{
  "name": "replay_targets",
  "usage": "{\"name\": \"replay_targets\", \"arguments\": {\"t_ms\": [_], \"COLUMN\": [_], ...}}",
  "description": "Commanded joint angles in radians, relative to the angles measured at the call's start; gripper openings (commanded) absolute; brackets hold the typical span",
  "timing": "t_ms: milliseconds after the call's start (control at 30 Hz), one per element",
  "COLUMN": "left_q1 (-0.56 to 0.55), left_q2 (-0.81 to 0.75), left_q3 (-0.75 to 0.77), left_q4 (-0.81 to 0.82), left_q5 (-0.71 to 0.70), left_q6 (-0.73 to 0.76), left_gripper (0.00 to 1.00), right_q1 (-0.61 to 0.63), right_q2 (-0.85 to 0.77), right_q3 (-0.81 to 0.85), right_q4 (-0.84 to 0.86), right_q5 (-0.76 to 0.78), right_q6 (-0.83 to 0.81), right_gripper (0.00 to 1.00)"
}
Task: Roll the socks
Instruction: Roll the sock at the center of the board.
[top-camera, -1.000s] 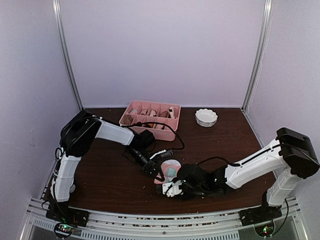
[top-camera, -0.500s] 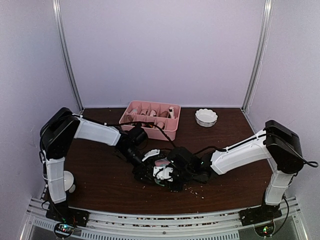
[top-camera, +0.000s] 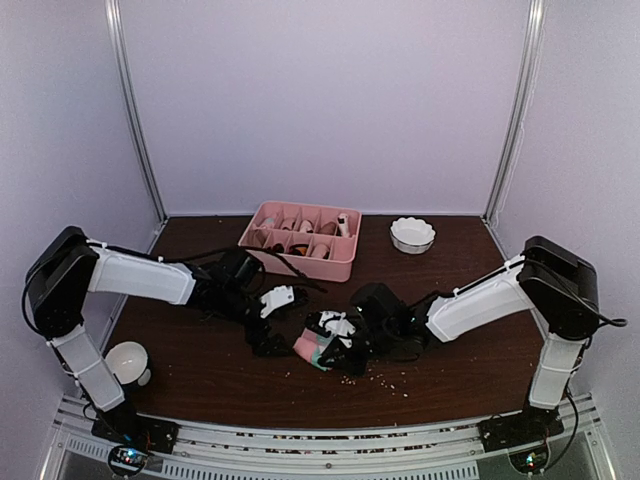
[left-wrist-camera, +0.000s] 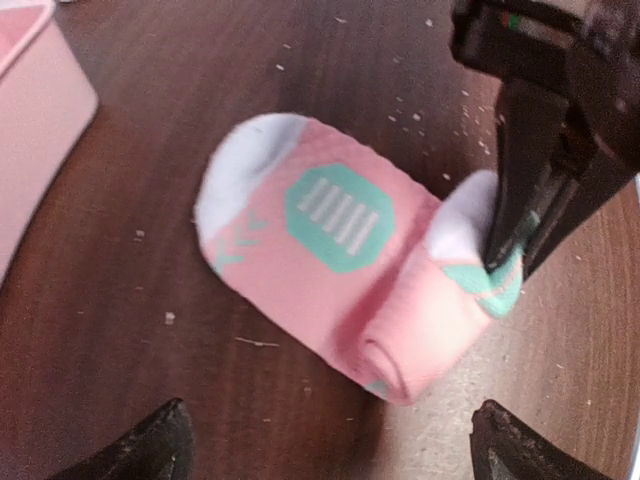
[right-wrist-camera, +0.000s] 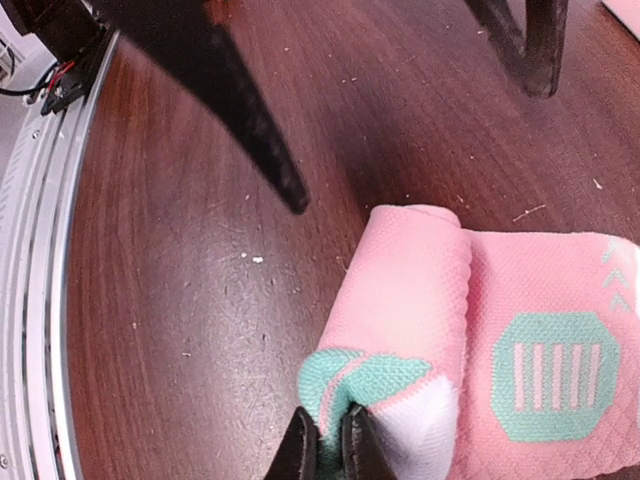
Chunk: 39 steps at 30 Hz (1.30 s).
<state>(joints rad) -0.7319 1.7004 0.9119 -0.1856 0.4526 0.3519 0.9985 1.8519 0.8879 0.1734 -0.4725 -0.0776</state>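
Backed away since a second ago, left gripper (left-wrist-camera: 328, 445) gapes open. Right gripper (right-wrist-camera: 328, 445) clamps the patched pink fabric sock (left-wrist-camera: 340, 270) near the pink plastic divided tray (top-camera: 298, 262). One end is rolled; most remains flat.

The top external camera looks down from above and behind the arms, far enough off to take in the whole table (top-camera: 460, 300). The left wrist camera faces steeply down, close over the pink sock (left-wrist-camera: 340, 250) at mid-frame. The right wrist camera sits nearer still, low and slanting, with the sock at lower right. All three views share that sock. The left wrist view also catches the right gripper (left-wrist-camera: 510, 255) at upper right, and the right wrist view catches the left gripper (right-wrist-camera: 420, 140) along its top.
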Motion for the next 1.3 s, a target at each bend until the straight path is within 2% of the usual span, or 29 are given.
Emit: {"name": "replay_targets", "arguments": {"t_ms": [0,33,67,100,133,233,267,300,333,367,400,433,467,533,633,800,933,967,1033,1100,1133,1267], "left_q1": [0.067,0.077,0.091,0.112,0.119,0.073,0.072,0.079,0.082,0.09,0.118,0.158,0.163,0.086,-0.025,-0.106,-0.142,-0.149,-0.17,-0.184,-0.189,-0.212], "left_q2": [-0.009,0.026,0.07,0.092,0.072,-0.118,-0.153,-0.139,-0.077,-0.016,0.039,0.055,0.035,-0.059,-0.156,-0.1,-0.043,-0.036,-0.012,0.022,0.041,0.08], "left_q3": [0.079,0.119,0.176,0.206,0.19,0.038,0.029,0.059,0.088,0.143,0.199,0.207,0.174,0.075,-0.017,0.015,0.075,0.077,0.086,0.104,0.116,0.132], "left_q4": [0.007,-0.037,-0.145,-0.185,-0.159,0.036,0.052,0.037,0.038,-0.026,-0.123,-0.168,-0.139,-0.058,-0.003,-0.091,-0.108,-0.095,-0.068,-0.037,-0.026,0.035], "left_q5": [-0.123,-0.151,-0.12,-0.061,-0.05,-0.175,-0.16,-0.162,-0.236,-0.255,-0.101,0.11,0.163,0.048,0.04,0.024,-0.03,-0.034,-0.054,-0.085,-0.1,-0.166], "left_q6": [-0.075,-0.09,-0.073,-0.054,-0.056,-0.012,-0.014,-0.05,-0.111,-0.118,-0.064,-0.019,0.0,0.098,0.226,0.407,0.452,0.463,0.479,0.474,0.466,0.448], "left_gripper": [0.98,0.98,0.98,0.98,0.98,0.98,0.98,0.98,0.98,0.98,0.98,0.98,0.98,0.98,0.98,0.98,0.98,0.93,0.76,0.51,0.46,0.52], "right_q1": [-0.017,-0.025,-0.032,-0.039,-0.047,-0.072,-0.078,-0.087,-0.097,-0.11,-0.123,-0.135,-0.148,-0.172,-0.21,-0.26,-0.27,-0.271,-0.27,-0.27,-0.27,-0.269], "right_q2": [0.114,0.117,0.121,0.123,0.127,0.142,0.147,0.152,0.159,0.167,0.175,0.182,0.189,0.2,0.225,0.253,0.243,0.24,0.232,0.228,0.228,0.232], "right_q3": [-0.096,-0.102,-0.107,-0.111,-0.113,-0.122,-0.129,-0.136,-0.145,-0.153,-0.156,-0.16,-0.163,-0.172,-0.177,-0.152,-0.128,-0.123,-0.119,-0.122,-0.125,-0.129], "right_q4": [-0.183,-0.172,-0.163,-0.151,-0.141,-0.121,-0.106,-0.088,-0.064,-0.04,-0.021,-0.004,0.01,0.029,0.06,0.049,-0.005,-0.014,-0.011,0.01,0.021,0.049], "right_q5": [-0.073,-0.082,-0.09,-0.104,-0.119,-0.155,-0.172,-0.192,-0.218,-0.244,-0.269,-0.292,-0.31,-0.329,-0.371,-0.405,-0.402,-0.402,-0.399,-0.401,-0.401,-0.406], "right_q6": [0.117,0.127,0.138,0.152,0.167,0.215,0.233,0.253,0.285,0.311,0.338,0.365,0.388,0.437,0.523,0.619,0.639,0.642,0.654,0.672,0.681,0.702], "right_gripper": [0.01,0.01,0.01,0.01,0.01,0.01,0.01,0.01,0.01,0.01,0.01,0.01,0.01,0.01,0.01,0.01,0.01,0.01,0.01,0.01,0.01,0.01]}}
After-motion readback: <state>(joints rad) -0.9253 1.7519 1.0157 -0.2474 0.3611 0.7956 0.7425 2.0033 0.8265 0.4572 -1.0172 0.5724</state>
